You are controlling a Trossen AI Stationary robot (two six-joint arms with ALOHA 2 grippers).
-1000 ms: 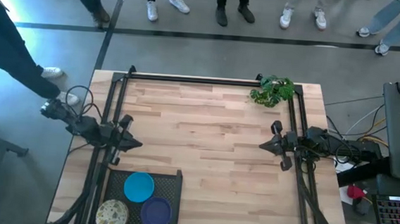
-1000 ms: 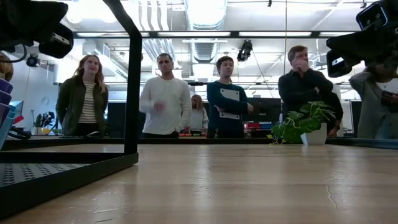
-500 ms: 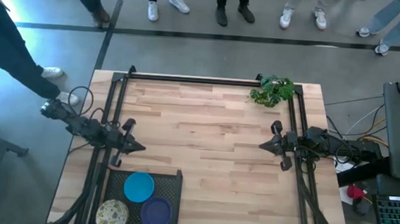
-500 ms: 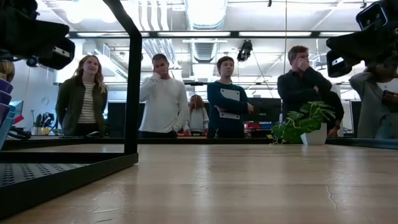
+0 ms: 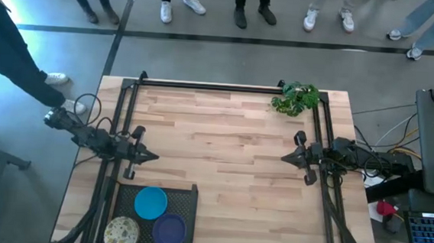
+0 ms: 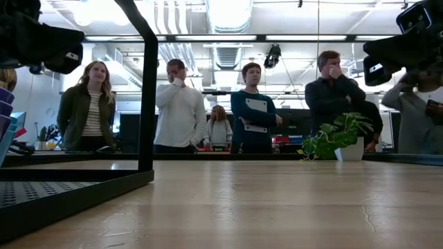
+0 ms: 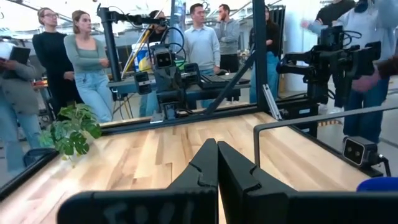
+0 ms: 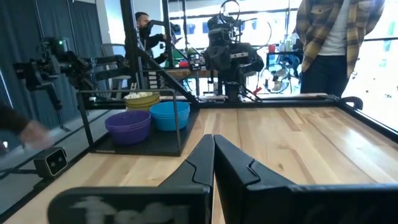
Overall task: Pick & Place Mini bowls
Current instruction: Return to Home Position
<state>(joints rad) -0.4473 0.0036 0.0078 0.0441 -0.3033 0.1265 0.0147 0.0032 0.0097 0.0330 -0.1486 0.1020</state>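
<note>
My left gripper point(image 5: 147, 157) hangs at 9 o'clock over the surface point(image 5: 223, 137), fingers pressed together on nothing. The right gripper point(image 5: 286, 158) mirrors it at 3 o'clock, likewise closed and empty. The bowls sit in the black rack point(image 5: 188, 200) at 7 o'clock: blue bowls point(image 5: 151, 203), purple bowls point(image 5: 169, 230) and speckled cream bowls point(image 5: 121, 233). From above I cannot count how many are in each stack. The right wrist view shows the cream stack partly hidden behind the other two. The low view catches only purple and blue rims at the frame's edge, the left wrist view just a blue sliver. A plant point(image 5: 295, 99) stands at 1 o'clock.
</note>
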